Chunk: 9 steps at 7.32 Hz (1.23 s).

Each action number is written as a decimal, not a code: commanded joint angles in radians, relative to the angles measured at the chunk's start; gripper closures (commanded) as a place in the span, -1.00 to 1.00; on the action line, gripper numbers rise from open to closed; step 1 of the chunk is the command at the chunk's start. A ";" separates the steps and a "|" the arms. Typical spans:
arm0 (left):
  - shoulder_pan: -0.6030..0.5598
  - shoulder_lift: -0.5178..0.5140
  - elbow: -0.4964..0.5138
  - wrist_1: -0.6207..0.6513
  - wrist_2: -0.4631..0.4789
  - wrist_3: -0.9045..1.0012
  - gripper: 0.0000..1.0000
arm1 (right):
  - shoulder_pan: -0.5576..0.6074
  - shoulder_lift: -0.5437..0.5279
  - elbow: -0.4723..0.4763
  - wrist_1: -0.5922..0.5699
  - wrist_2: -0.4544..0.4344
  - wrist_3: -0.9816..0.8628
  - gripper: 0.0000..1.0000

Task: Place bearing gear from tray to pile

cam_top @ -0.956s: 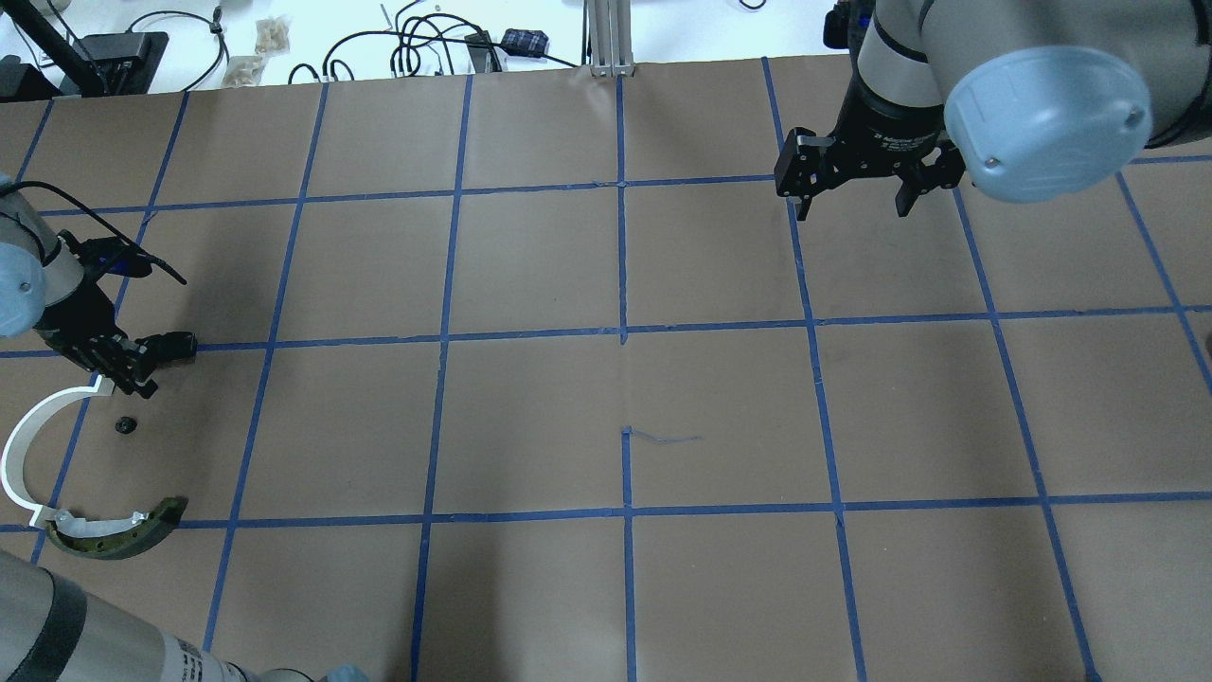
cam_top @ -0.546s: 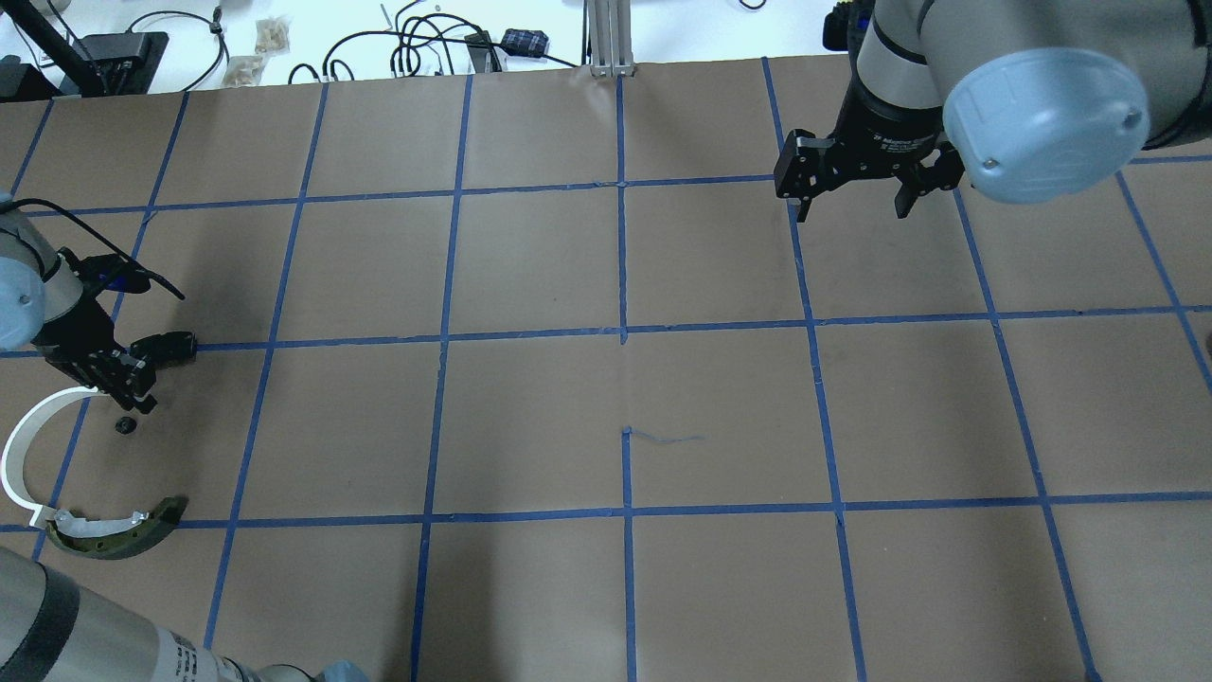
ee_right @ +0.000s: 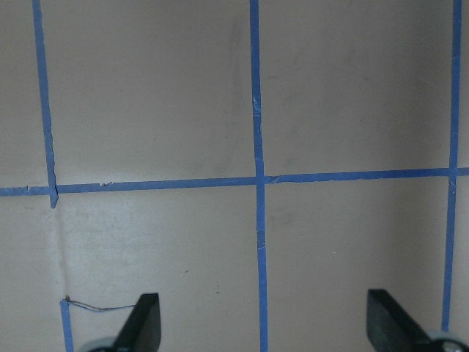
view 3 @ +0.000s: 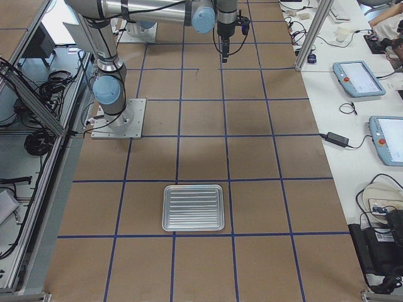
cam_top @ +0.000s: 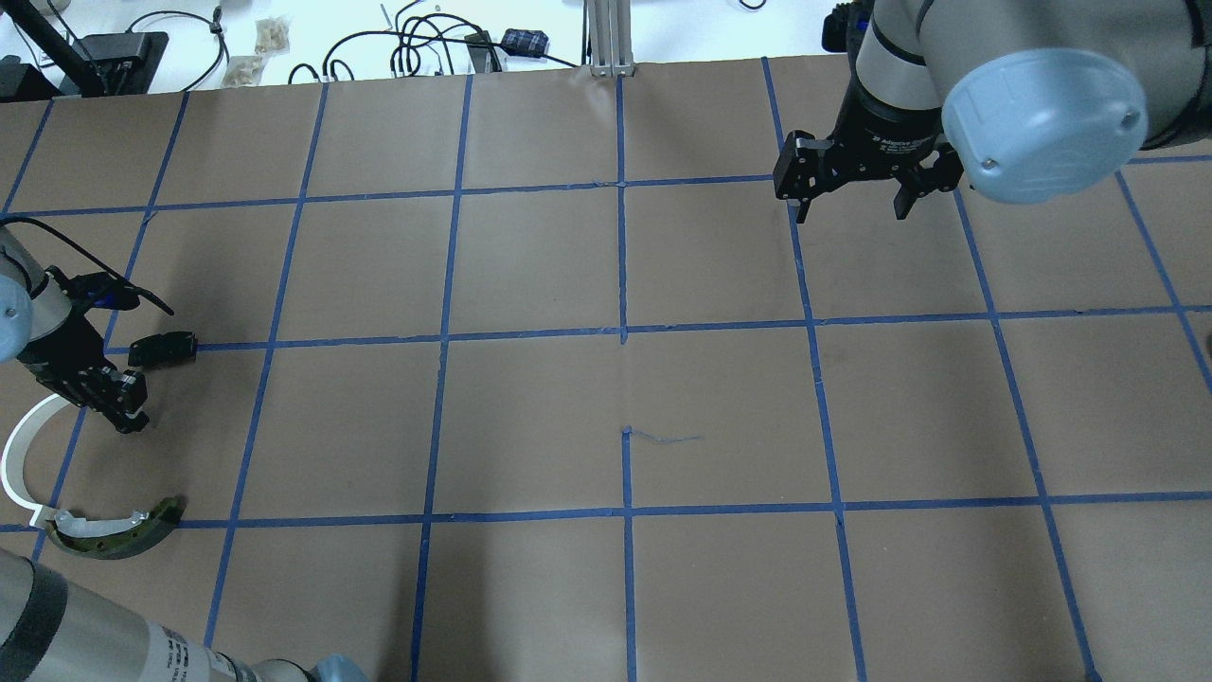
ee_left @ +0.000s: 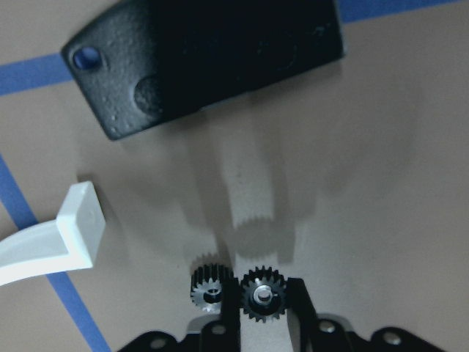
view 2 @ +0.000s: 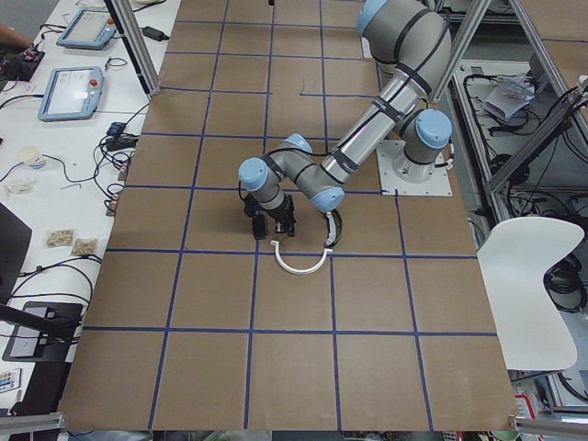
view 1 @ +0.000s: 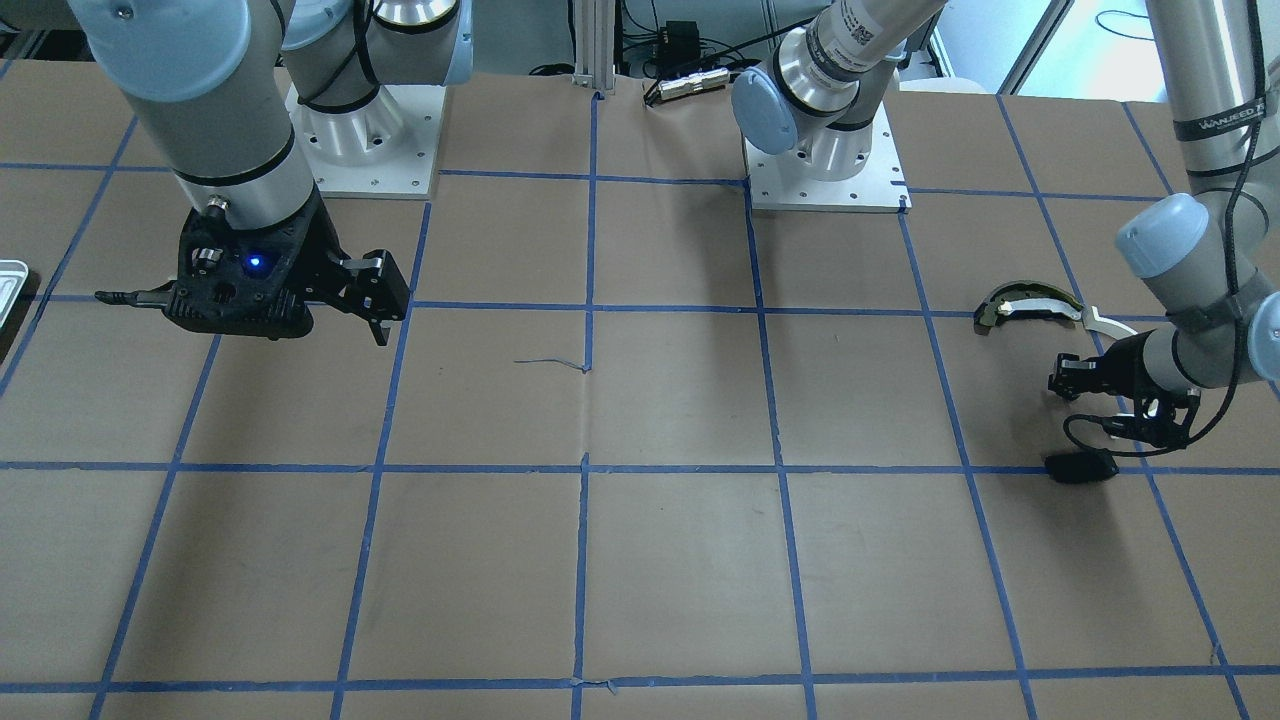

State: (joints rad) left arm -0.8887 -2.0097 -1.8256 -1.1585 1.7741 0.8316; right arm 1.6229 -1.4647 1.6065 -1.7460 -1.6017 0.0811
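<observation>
- At the table's left edge, the left gripper (cam_top: pixel 128 421) gripped one bearing gear (ee_left: pixel 264 295) between its fingers; a second toothed wheel (ee_left: pixel 211 286) sat just outside them.
- Close by lay the pile: one white arc strip (cam_top: pixel 11 455), one olive-and-black piece (cam_top: pixel 114 540), one black plate (cam_top: pixel 163 349).
- Wide brown table (cam_top: pixel 625 568) separated the arms.
- The right gripper (cam_top: pixel 849 210) hung with fingers spread.
- One tray (view 3: pixel 193 207) lay far right.

The right arm (view 1: pixel 215 110) and left arm (view 1: pixel 1200 60) are silver-grey tubes with pale blue round joint caps (cam_top: pixel 1046 123) and black bands. The black right gripper (cam_top: pixel 849 210) has a blue light (view 1: pixel 257 264) on its housing. Printed lettering and a looping black cable (view 1: pixel 1241 180) run along the left arm. White screwed base plates (view 1: pixel 870 190) carry both.
</observation>
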 commanded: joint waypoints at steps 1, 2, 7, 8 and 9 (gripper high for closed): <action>0.008 0.000 -0.001 -0.024 -0.001 0.000 1.00 | 0.000 0.001 0.000 0.000 0.000 0.000 -1.00; 0.008 0.002 -0.001 -0.030 -0.001 0.000 1.00 | 0.000 0.003 0.000 0.000 0.000 0.002 -1.00; 0.008 0.003 0.003 -0.049 -0.001 0.004 -0.39 | 0.000 0.003 0.000 0.000 0.000 0.000 -1.00; 0.007 0.006 0.002 -0.052 -0.002 0.003 -0.73 | 0.000 0.003 0.000 0.000 0.000 0.000 -1.00; -0.002 0.025 0.017 -0.102 -0.002 -0.006 -1.00 | 0.000 0.003 0.000 0.000 0.000 0.000 -1.00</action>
State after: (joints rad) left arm -0.8836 -2.0004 -1.8199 -1.2212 1.7723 0.8328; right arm 1.6229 -1.4620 1.6061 -1.7457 -1.6015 0.0815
